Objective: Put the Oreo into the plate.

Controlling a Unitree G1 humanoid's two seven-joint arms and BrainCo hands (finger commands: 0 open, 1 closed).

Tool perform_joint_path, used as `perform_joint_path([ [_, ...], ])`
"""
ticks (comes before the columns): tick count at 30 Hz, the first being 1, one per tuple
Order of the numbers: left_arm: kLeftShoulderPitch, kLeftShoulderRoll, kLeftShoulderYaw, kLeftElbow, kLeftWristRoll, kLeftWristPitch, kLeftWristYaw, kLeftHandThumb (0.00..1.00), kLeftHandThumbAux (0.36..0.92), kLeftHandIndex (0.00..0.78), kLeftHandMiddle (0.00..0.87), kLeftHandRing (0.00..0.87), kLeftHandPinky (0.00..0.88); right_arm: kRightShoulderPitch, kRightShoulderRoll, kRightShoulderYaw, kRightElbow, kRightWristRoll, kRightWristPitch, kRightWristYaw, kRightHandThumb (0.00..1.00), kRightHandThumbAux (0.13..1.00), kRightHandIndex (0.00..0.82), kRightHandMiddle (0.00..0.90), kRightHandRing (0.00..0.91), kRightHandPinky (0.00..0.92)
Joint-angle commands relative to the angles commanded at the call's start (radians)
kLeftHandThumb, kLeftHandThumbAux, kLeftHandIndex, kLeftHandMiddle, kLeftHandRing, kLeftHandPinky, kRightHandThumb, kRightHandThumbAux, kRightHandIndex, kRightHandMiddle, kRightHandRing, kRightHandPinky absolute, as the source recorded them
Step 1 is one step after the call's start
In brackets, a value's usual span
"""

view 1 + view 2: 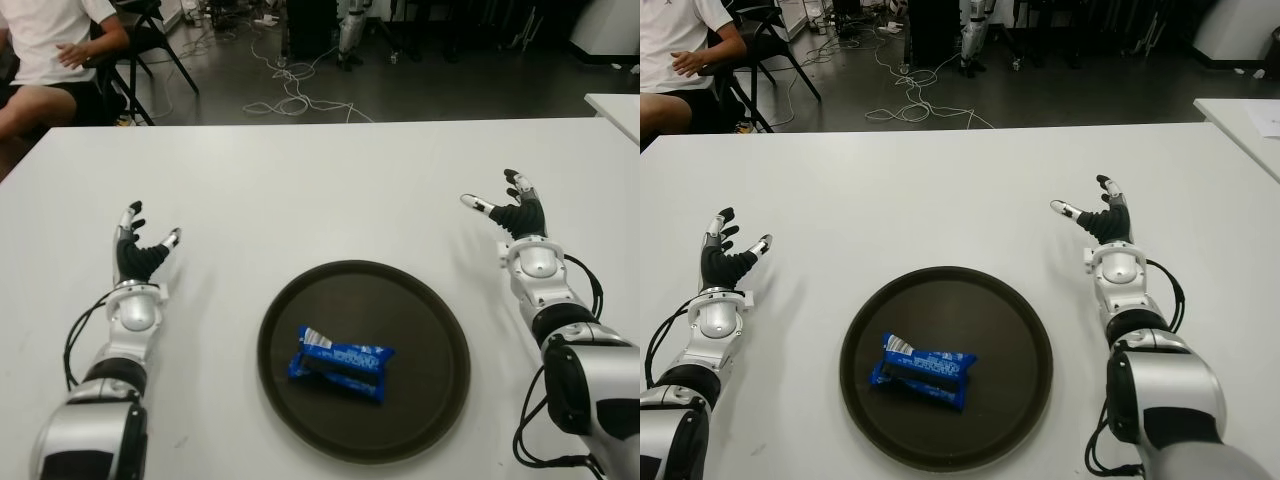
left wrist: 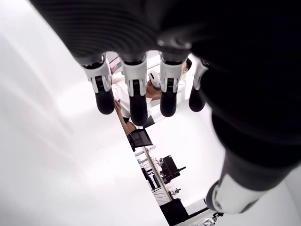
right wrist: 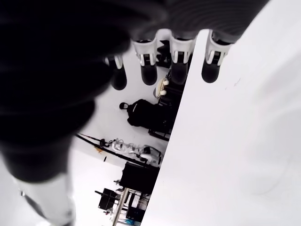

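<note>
A blue Oreo packet [image 1: 340, 364] lies flat inside the round dark brown plate [image 1: 430, 320], a little left of its middle. My left hand [image 1: 146, 247] is over the white table to the left of the plate, fingers spread and holding nothing. On the other side, farther back, my right hand [image 1: 503, 203] is also open with nothing in it. Both wrist views show straight fingers [image 2: 136, 94] and bare table; the right hand's fingers [image 3: 179, 61] are likewise extended.
The white table [image 1: 300, 190] stretches back to its far edge. A seated person [image 1: 50, 60] is at the far left beyond the table, with chairs and cables on the floor [image 1: 290, 95] behind. Another white table corner [image 1: 615, 105] shows at the far right.
</note>
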Motion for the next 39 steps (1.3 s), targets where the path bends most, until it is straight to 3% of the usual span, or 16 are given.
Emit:
perform_joint_path([
  [11, 0.000, 0.002, -0.006, -0.003, 0.009, -0.003, 0.004, 0.009, 0.786, 0.071, 0.121, 0.110, 0.098, 0.000, -0.001, -0.005, 0.006, 0.003, 0.019, 0.024, 0.000, 0.724, 0.016, 0.000, 0.000, 0.000],
  [27, -0.004, 0.003, -0.004, 0.000, 0.006, 0.001, 0.000, 0.015, 0.774, 0.073, 0.125, 0.114, 0.104, -0.002, 0.007, -0.027, 0.002, 0.014, 0.014, 0.038, 0.000, 0.712, 0.001, 0.000, 0.000, 0.000],
  [39, -0.008, 0.006, -0.006, 0.003, 0.010, 0.011, 0.003, 0.023, 0.771, 0.075, 0.134, 0.129, 0.120, -0.002, 0.006, -0.005, 0.001, -0.015, 0.013, 0.009, 0.000, 0.725, 0.005, 0.000, 0.000, 0.000],
])
